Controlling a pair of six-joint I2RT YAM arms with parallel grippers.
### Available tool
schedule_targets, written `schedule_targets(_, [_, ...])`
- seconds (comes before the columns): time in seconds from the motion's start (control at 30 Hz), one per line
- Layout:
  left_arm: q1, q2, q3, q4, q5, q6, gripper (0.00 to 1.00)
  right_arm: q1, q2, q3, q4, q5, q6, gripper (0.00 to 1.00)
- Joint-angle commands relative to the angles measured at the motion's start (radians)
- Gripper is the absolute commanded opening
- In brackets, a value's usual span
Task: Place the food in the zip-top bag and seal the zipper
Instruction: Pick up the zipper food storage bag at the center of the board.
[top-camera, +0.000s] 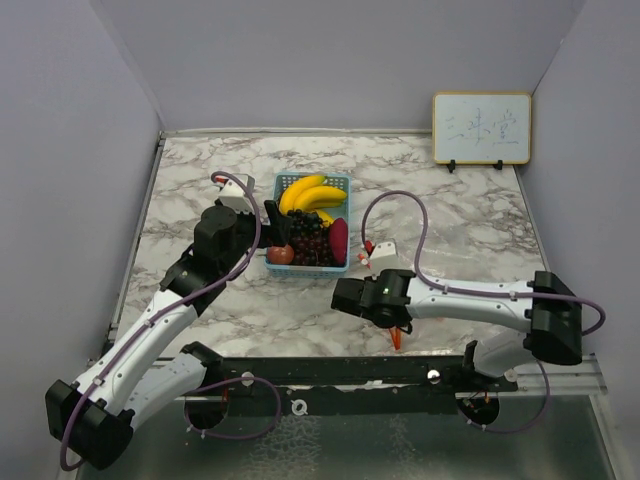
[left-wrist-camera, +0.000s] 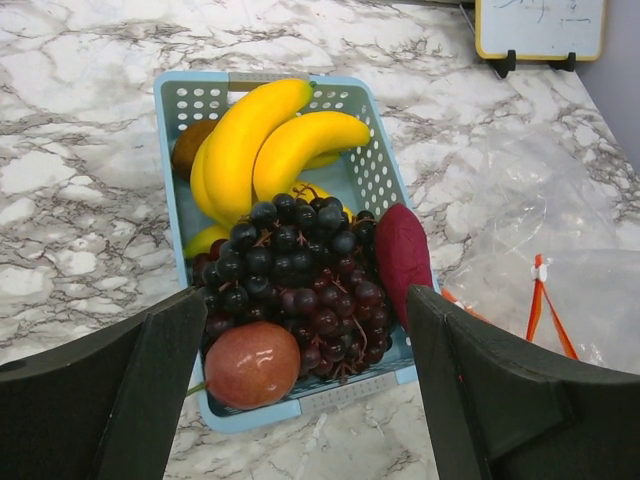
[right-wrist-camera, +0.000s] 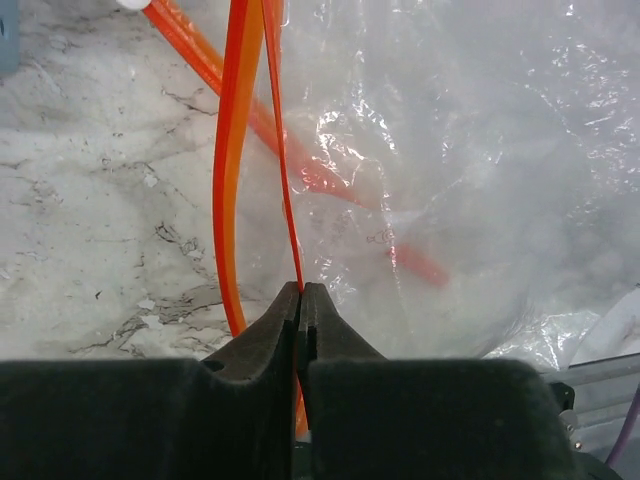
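Your left gripper (left-wrist-camera: 305, 300) stands wide with nothing in it, its fingers just short of the near end of the blue mesh basket (left-wrist-camera: 170, 215). Straight ahead of it, between the two fingers, lies the small round red fruit (left-wrist-camera: 252, 363), touching the black and dark red grape clusters (left-wrist-camera: 290, 270) just beyond. The magenta oval vegetable (left-wrist-camera: 400, 250) leans on the basket's wall ahead of your right-hand finger. The bunch of yellow bananas (left-wrist-camera: 250, 140) fills the far end, with a brown round piece (left-wrist-camera: 190, 145) tucked behind it on the left.

Count one basket, two grape clusters, one red fruit, one magenta vegetable and one banana bunch; its bananas overlap too much to count.

Your right gripper (right-wrist-camera: 301, 290) is pinched tight on the orange zipper strip (right-wrist-camera: 240, 150) of the zip-top bag (right-wrist-camera: 480, 150), which spreads clear and crumpled ahead of that hand and to its right.

The basket's rim walls the food on all sides. Bare marble table (left-wrist-camera: 70, 150) lies to the left of your left hand; the bag lies to its right. A small whiteboard (top-camera: 481, 127) stands against the back wall, well apart from both hands.
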Motion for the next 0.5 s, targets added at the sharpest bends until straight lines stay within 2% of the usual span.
schedule_targets(0.0, [-0.005,-0.018,-0.011,0.037,0.081,-0.012,0.82,0.004,-0.115,0.041,-0.04,0.086,-0.004,0.02])
schedule_targets(0.13, [-0.006,-0.027,-0.072,0.169,0.301,-0.036,0.79,0.004,-0.256,0.082,0.058,0.069,-0.143,0.02])
schedule_targets(0.3, [-0.006,-0.026,-0.195,0.514,0.609,-0.186,0.79,0.005,-0.438,0.076,0.306,-0.003,-0.373,0.02])
schedule_targets(0.4, [-0.01,-0.008,-0.226,0.69,0.716,-0.287,0.79,0.004,-0.476,0.08,0.375,-0.023,-0.432,0.02])
schedule_targets(0.47, [-0.023,0.005,-0.22,0.731,0.731,-0.315,0.79,0.004,-0.472,0.09,0.392,-0.019,-0.457,0.02])
